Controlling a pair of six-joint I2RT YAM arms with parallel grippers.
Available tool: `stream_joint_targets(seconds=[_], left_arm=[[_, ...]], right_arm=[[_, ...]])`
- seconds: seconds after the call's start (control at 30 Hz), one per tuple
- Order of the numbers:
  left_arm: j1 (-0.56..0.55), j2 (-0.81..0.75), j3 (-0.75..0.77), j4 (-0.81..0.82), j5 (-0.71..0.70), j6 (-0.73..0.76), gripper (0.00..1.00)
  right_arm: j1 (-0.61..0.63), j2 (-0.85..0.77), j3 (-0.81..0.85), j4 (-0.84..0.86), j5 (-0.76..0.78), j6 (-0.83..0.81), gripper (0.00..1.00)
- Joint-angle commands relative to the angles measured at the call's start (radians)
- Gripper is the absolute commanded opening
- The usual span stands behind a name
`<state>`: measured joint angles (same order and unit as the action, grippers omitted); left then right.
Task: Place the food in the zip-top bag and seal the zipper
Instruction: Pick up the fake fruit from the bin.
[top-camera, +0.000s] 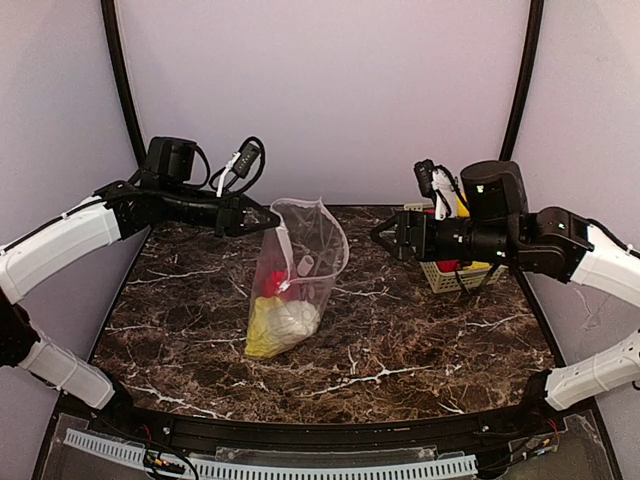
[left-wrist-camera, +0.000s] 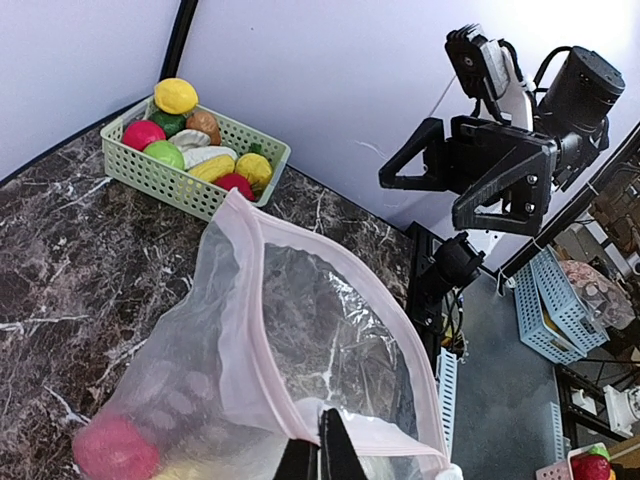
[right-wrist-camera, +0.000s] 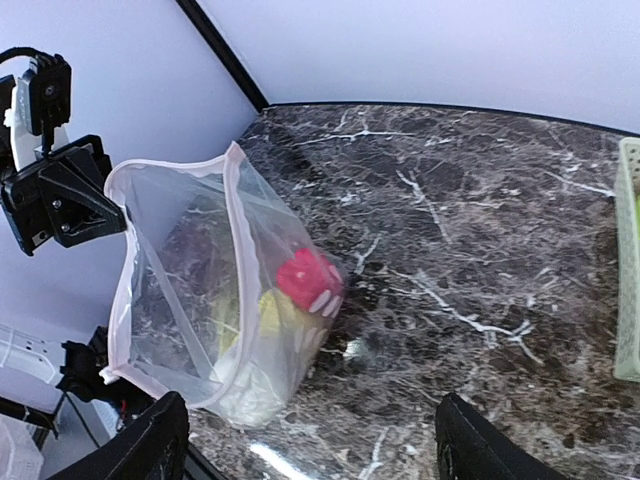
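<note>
The bag (top-camera: 318, 245) stood mouth-up on the worktop (top-camera: 400, 340), with a red piece (top-camera: 272, 284), yellow cabbage (top-camera: 262, 325) and a pale lump (top-camera: 295, 318) at its bottom. The left pincer (top-camera: 262, 218) was clenched on the pink strip (left-wrist-camera: 248, 300) at the bag's left rim. The right pincer (top-camera: 385, 237) hung released just right of the bag, apart from it. A green basket (left-wrist-camera: 190, 175) sat farther right.

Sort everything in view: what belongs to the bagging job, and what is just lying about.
Job: zip-top bag; zipper; red piece and yellow cabbage inside it; toy food waiting in the basket; left gripper pinching the bag's rim; right gripper, open.

Lying about: green mesh basket; blue crate off the table.
</note>
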<state>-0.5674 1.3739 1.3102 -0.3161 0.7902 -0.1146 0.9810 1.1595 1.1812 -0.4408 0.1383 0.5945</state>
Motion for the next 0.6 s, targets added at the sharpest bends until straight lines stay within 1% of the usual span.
stream_joint_targets(seconds=[0.0,0.13,0.27,0.33,0.47,0.57], left_arm=[[0.023,-0.063,-0.1,0.137,0.019,0.003,0.01],[0.028,-0.099,-0.161,0.185,0.015,-0.018,0.01],[0.027,-0.123,-0.196,0.2,-0.002,-0.023,0.01],[0.028,-0.128,-0.204,0.207,-0.013,-0.024,0.01],[0.027,-0.122,-0.211,0.206,-0.033,-0.023,0.01],[0.027,-0.116,-0.216,0.213,-0.036,-0.028,0.01]], right_arm=[[-0.029,-0.055,0.001,-0.175,0.178,0.0,0.85],[-0.134,-0.065,-0.009,-0.264,0.175,0.0,0.86],[-0.289,-0.03,-0.027,-0.279,0.121,-0.064,0.86],[-0.389,0.009,-0.028,-0.277,0.077,-0.098,0.86],[-0.555,0.113,-0.025,-0.251,-0.032,-0.16,0.81],[-0.625,0.199,-0.011,-0.219,-0.088,-0.204,0.8]])
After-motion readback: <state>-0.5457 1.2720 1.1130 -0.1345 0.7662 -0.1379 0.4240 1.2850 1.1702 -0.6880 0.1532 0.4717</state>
